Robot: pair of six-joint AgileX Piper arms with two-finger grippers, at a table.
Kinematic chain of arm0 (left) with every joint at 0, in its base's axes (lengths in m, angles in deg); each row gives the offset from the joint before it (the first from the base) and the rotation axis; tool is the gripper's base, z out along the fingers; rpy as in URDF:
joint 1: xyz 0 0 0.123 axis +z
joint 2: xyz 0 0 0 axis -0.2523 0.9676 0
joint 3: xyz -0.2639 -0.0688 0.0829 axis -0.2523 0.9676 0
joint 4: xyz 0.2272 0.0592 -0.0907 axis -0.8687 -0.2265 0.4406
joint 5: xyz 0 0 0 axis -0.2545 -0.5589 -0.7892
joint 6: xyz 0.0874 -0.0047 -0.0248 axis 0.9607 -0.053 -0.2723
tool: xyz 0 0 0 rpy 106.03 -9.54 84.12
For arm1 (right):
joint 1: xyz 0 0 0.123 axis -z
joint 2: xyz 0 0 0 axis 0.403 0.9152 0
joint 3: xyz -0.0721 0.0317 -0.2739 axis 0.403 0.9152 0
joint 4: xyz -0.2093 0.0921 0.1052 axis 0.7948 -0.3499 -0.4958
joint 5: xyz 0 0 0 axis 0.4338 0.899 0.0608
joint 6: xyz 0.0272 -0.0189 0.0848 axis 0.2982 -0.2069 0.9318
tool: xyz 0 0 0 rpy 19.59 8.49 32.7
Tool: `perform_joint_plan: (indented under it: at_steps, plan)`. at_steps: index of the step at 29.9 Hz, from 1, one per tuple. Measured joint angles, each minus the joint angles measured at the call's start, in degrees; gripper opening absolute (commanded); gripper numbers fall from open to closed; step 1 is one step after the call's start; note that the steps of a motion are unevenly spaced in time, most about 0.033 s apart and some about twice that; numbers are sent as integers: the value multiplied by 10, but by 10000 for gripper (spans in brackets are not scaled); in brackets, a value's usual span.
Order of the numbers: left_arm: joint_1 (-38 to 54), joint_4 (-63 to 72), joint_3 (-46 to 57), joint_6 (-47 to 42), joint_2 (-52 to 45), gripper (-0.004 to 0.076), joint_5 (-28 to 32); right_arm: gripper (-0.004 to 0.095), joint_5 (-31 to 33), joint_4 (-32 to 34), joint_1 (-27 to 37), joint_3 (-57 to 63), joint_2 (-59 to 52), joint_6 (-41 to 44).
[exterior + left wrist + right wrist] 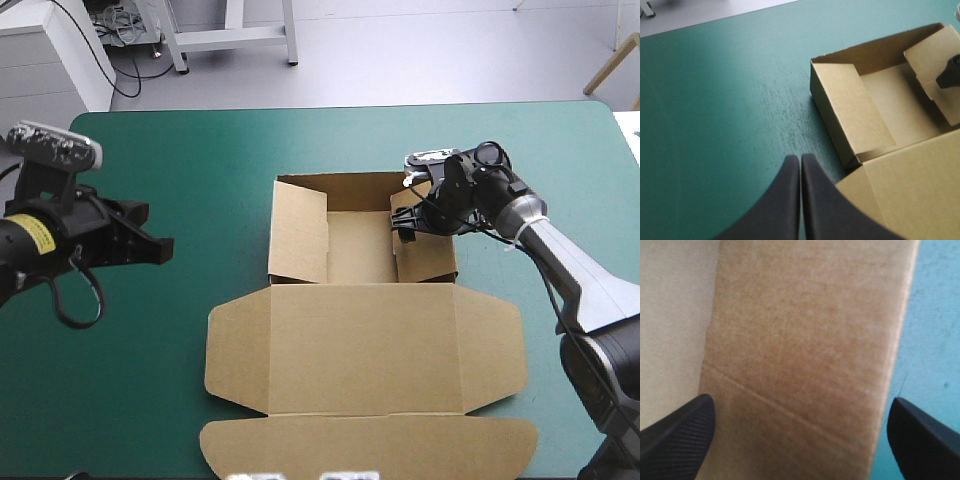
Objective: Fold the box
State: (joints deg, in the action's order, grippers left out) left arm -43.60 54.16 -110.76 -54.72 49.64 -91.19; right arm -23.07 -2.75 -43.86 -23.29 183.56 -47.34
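Brown box (365,345) central on the surface (120,340), tray walls up, lid flat. My right claw (802,427) wide over its right wall flap; left claw (800,170) pinched together, off it. Board reads light, stiff — grip flap edges.

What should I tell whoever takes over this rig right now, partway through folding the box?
Left gripper: fingers shut, empty, over the table left of the box.
Right gripper: fingers open astride the right flap.
Done: walls up; that flap and the left flap lean inward.
Left: probably seat both flaps; the lid lies flat on the near side.
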Motion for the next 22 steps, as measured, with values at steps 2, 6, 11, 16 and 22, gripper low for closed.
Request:
perform_joint_plan:
  at_steps: [2, 6, 11, 16, 22]
  plan:
    - [0, -1, 34, 0, -29, -10, 0, 854, -2, -1, 0, 0, 14, 4]
    - [0, -4, 86, 0, -91, -10, 0, 850, -8, -5, 0, 1, 26, 4]
    - [0, -5, 119, 0, -158, -10, 0, 655, -10, -8, 0, 1, 27, 8]
    - [0, -5, 122, 0, -192, -10, 0, 36, -7, -9, 0, 1, 27, 10]
    - [0, -8, 126, 0, -201, -10, 0, -19, -12, -7, 4, 1, 22, 12]
